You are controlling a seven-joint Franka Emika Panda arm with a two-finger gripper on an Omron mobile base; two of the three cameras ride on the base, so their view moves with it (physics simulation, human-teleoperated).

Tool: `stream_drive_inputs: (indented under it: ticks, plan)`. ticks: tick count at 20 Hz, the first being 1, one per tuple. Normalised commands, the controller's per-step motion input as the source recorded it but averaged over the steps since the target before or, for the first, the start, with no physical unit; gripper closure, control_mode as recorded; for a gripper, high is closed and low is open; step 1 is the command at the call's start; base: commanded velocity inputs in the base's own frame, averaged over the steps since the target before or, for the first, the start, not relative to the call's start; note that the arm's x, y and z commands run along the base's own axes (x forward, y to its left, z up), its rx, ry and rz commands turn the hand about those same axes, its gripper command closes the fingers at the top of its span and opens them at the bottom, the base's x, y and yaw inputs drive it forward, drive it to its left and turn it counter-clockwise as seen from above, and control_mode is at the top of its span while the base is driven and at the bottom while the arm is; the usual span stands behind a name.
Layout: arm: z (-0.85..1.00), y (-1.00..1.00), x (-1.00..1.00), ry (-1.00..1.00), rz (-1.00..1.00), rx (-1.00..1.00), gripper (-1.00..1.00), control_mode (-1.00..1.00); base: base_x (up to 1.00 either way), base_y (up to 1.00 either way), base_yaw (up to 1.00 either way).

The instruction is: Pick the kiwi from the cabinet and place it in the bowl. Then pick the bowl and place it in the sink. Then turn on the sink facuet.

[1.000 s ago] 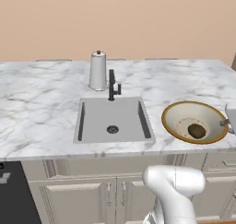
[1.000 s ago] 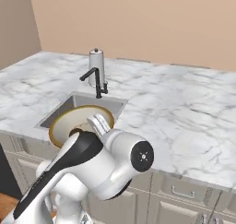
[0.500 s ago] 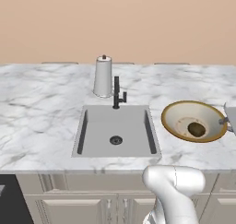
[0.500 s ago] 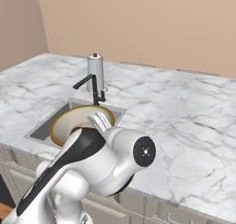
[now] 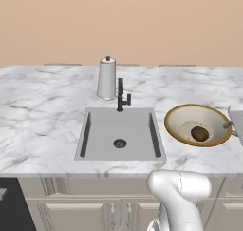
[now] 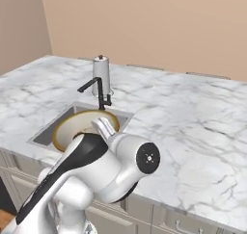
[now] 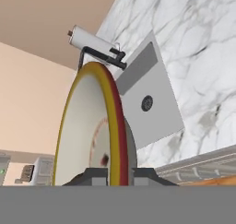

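Observation:
The bowl [image 5: 182, 122] hangs tilted in the air, to the right of the sink [image 5: 121, 132] in the left base view. The dark-brown kiwi [image 5: 200, 133] lies low inside it. My gripper [image 5: 229, 125] is shut on the bowl's right rim. From the hand view I see the bowl [image 7: 83, 126] edge-on, its gold rim pinched between the fingers of the gripper [image 7: 117, 174]. The black sink faucet [image 5: 121, 96] stands at the basin's back edge. In the right base view the bowl [image 6: 65, 132] overlaps the sink [image 6: 44, 136] just ahead of the gripper [image 6: 103, 127].
A pale grey paper-towel roll [image 5: 107, 78] stands just behind the faucet. White marble counter [image 5: 42, 111] spreads wide to both sides of the basin, with beige cabinet fronts [image 5: 85, 211] below its front edge. A beige wall closes the back.
The whole scene has slid across both base views, so the camera has moved; the sink now lies lower in the left view. The bowl stays in the gripper.

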Motion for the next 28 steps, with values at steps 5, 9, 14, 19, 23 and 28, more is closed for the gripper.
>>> stream_drive_inputs:
  ticks: [5, 9, 14, 19, 23, 28]
  plan:
    - [-0.81, 0.06, 0.98, 0.15, 0.01, -0.02, 1.00, -1.00, 0.00, 0.00, 0.00]
    - [-0.89, 0.19, 1.00, 0.15, 0.06, -0.04, 1.00, -1.00, 0.00, 0.00, 0.00]
    - [-0.28, 0.50, 1.00, 0.01, 0.15, 0.00, 1.00, -1.00, 0.00, 0.00, 0.00]
    - [-0.10, 0.55, 1.00, 0.06, 0.08, 0.00, 1.00, -1.00, 0.00, 0.00, 0.00]
    - [-0.37, 0.60, 0.98, 0.07, 0.00, -0.07, 1.00, -1.00, 0.00, 0.00, 0.00]
    - [-0.33, 0.39, 0.53, 0.04, -0.01, -0.10, 1.00, -1.00, 0.00, 0.00, 0.00]
